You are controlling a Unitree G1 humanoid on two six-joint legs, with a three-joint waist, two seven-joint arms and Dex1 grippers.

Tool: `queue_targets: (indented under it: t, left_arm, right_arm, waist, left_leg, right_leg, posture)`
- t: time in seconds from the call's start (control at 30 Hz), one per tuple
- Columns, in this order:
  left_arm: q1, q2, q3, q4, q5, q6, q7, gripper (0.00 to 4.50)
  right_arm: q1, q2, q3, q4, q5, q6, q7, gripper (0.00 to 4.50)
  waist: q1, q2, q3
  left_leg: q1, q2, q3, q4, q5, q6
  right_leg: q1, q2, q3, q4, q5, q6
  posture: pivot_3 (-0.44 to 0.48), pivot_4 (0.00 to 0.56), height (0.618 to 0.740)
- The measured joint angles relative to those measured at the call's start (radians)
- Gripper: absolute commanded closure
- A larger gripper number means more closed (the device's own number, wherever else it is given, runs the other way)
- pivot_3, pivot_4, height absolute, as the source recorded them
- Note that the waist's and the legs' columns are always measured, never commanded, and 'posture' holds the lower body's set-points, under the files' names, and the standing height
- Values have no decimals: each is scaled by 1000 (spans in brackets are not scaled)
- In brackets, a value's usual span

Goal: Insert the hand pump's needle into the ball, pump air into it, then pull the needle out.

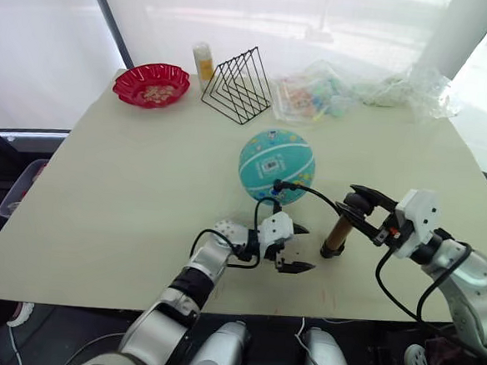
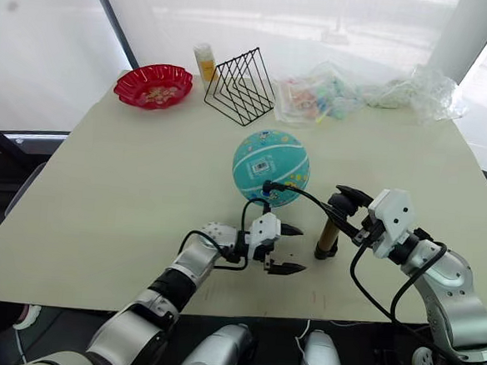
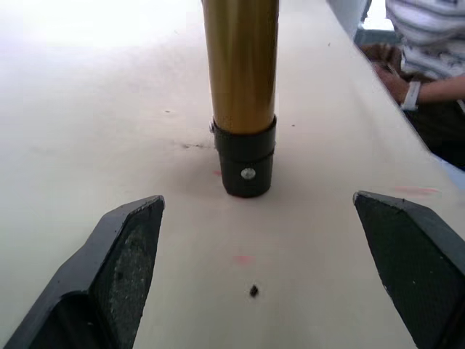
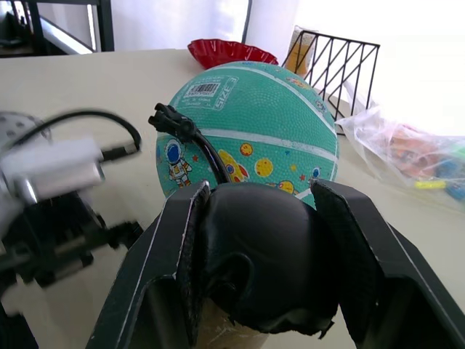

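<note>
Moving low over the worktop near its front edge, the left gripper has its two black fingers spread wide apart with nothing between them; in the left wrist view they point at the black bottom cap of the hand pump, which stands just ahead of them, not touching. The left forearm reaches in from the front edge, angled toward the pump. The pump stands nearly upright on the worktop, its base on the surface between the two grippers. Its thin black hose arcs from the top over to the ball, a round teal sphere sitting behind the left gripper, toward the middle of the worktop; the hose end sits against the ball's near side, and the needle itself cannot be made out. The right gripper is clamped on the pump's black top, one finger on each side, with the right arm coming in from the front right corner.
</note>
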Motion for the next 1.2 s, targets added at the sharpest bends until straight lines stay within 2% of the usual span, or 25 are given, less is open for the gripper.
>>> queue_targets:
  t: [0.3,0.33,0.47,0.57,0.67,0.93,1.07,1.2]
  left_arm:
    - [130,177,52,-304,-157,136,-64,64]
    - [190,250,115,-382,-232,163,-89,64]
    - [246,368,297,-480,-357,212,-83,64]
    - [262,380,319,-504,-384,216,-80,64]
    - [340,409,361,-558,-434,232,-71,64]
    - [392,445,422,-667,-509,271,-32,64]
    - [419,460,424,-711,-523,282,-31,64]
    - [421,460,419,-726,-529,288,-31,64]
  right_arm:
    - [-3,11,-8,-2,9,-1,1,2603]
    - [-13,11,-9,-8,19,16,-4,2603]
    - [-41,-8,-15,-13,31,57,-7,2603]
    - [-54,-10,-15,-10,33,73,-7,2603]
    - [-98,-15,-8,9,34,90,-7,2603]
    - [-186,-80,-1,65,-3,91,7,2603]
    - [-286,-191,4,188,-112,14,43,2603]
    - [-353,-228,-10,306,-220,-106,48,2603]
  waist:
    - [-4,3,7]
    - [-15,3,10]
    - [-15,11,16]
    - [-10,10,16]
    - [-16,9,20]
    - [-13,9,25]
    - [-19,12,28]
    - [-20,12,28]
  left_leg:
    - [0,0,0,-1,0,0]
    - [-1,1,0,-1,0,0]
    - [-3,1,0,-1,1,-2]
    - [-3,1,1,-1,1,-2]
    - [-3,1,2,-1,1,-2]
    - [-6,1,2,0,2,-4]
    - [-17,-1,4,3,6,-9]
    - [-19,1,2,0,10,-8]
  right_leg:
    - [-1,1,2,0,0,-1]
    - [-4,3,3,1,0,-4]
    - [-6,3,3,1,1,-7]
    - [-6,3,3,0,1,-7]
    - [-6,3,4,1,1,-8]
    - [-9,3,4,1,3,-10]
    - [-18,2,5,2,6,-13]
    - [-22,4,3,2,7,-15]
  posture:
    - [0,150,740]
    - [0,150,740]
    - [0,150,740]
    - [0,150,740]
    - [0,150,740]
    - [0,150,740]
    - [0,150,740]
    - [0,150,740]
